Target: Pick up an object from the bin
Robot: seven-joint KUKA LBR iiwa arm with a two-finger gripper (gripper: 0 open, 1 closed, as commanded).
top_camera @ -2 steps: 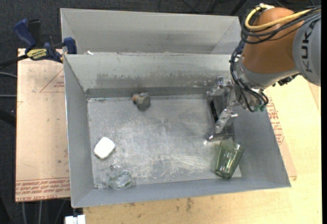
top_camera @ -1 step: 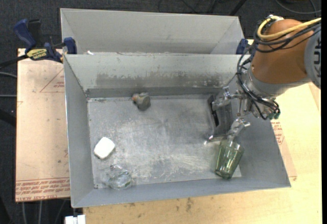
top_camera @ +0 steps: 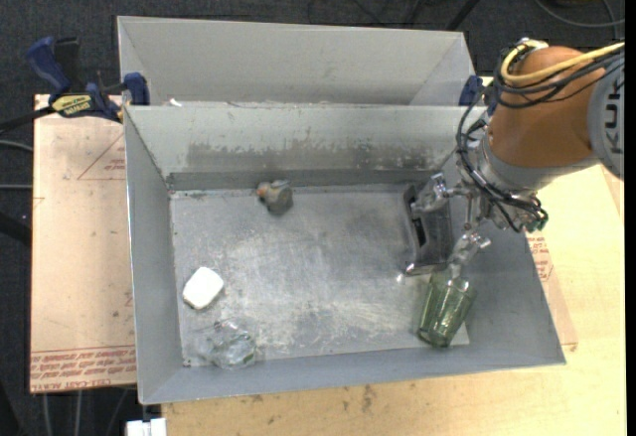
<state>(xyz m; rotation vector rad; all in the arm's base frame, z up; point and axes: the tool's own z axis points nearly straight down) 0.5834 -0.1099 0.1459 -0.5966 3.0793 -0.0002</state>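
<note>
**A:** Which thing is in play?

**B:** The green see-through tumbler [top_camera: 442, 313], lying on its side on the floor of the bin [top_camera: 298, 141]. It sits just beside the pincer [top_camera: 439, 260], on the side towards the bin's near wall, in the corner the arm reaches over.

**A:** How does it lie?

**B:** Its long axis runs away from the pincer towards the near wall, slanting slightly. One end is right under the fingertips and the other points off at the wall. I can't tell whether the lighter finger touches that nearer end or only hangs over it.

**A:** And the pincer itself?

**B:** Its fingers [top_camera: 421, 225] stand apart, one dark and one pale metal, and there is nothing between them. The gap looks moderate, not full spread.

**A:** So what does the next move turn on?

**B:** On that offset, I'd judge. The tumbler's body is not between the fingers but past them, towards the near wall. A grip would need the pincer shifted that way and lowered, with the fingers set across the long axis rather than along it. A round, smooth body lying down may roll or slip out otherwise.

**A:** Is anything else close?

**B:** No. A small grey-brown lump [top_camera: 274, 194] lies at the back wall, well apart from the pincer. A white oval piece [top_camera: 203, 288] and a clear crumpled thing [top_camera: 229, 345] sit far across the bin.
</note>
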